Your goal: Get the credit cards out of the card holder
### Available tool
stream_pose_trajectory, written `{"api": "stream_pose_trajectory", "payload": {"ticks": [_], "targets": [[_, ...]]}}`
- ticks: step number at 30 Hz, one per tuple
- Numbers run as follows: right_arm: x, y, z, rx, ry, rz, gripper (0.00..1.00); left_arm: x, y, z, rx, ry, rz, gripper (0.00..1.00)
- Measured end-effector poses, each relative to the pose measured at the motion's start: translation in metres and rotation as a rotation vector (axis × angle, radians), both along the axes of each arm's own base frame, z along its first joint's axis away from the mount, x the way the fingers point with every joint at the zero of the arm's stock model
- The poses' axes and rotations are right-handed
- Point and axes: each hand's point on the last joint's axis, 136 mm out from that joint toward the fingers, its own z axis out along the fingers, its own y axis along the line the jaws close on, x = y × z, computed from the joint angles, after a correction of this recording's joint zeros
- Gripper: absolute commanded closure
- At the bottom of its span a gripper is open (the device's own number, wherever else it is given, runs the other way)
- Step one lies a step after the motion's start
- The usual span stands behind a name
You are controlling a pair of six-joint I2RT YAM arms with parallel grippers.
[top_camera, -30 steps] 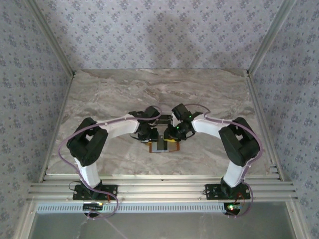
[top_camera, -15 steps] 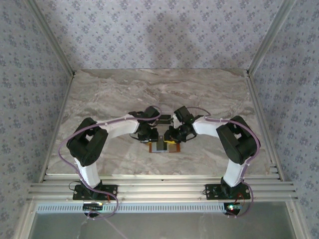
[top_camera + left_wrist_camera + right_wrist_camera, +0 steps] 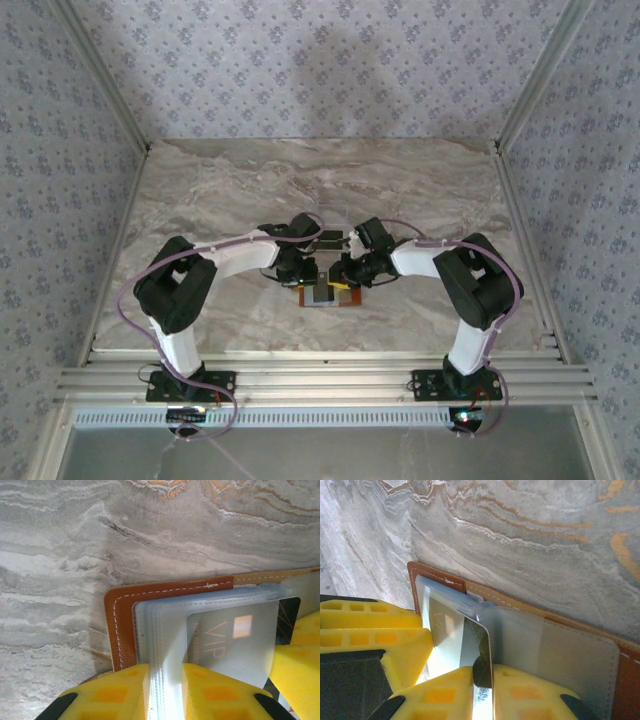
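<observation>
Inward, left pincer (image 3: 307, 273) opposite right pincer (image 3: 344, 271)

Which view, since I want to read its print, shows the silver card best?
Left wrist: the silver card faces the camera, its VIP lettering legible, over the card holder and its clear sleeves. Right wrist sees it nearly edge-on and glary. Top external gives a tiny grey patch between the arms.

We logged: card holder (image 3: 121, 625), smooth stitched brown leather; sleeves (image 3: 160, 630), clear glossy plastic; credit card (image 3: 230, 642), frosted plastic; table (image 3: 75, 540), polished veined stone; gripper fingers (image 3: 107, 695), matt yellow plastic.
</observation>
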Motion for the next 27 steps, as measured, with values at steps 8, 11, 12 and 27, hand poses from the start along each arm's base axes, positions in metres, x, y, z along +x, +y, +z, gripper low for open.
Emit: {"api": "stream_pose_trajectory", "payload": {"ticks": [8, 11, 12, 27], "targets": [[0.000, -0.002, 0.003, 0.021, -0.002, -0.007, 0.92, 0.000, 0.000, 0.000, 0.002, -0.002, 0.001, 0.77], [0.001, -0.004, 0.007, 0.021, -0.012, -0.007, 0.94, 0.000, 0.000, 0.000, 0.002, -0.002, 0.000, 0.77], [0.001, -0.005, 0.008, 0.015, -0.017, -0.007, 0.94, 0.000, 0.000, 0.000, 0.002, -0.002, 0.000, 0.77], [0.000, -0.010, 0.006, -0.015, -0.021, -0.012, 0.82, 0.000, 0.000, 0.000, 0.003, -0.004, -0.006, 0.77]]}}
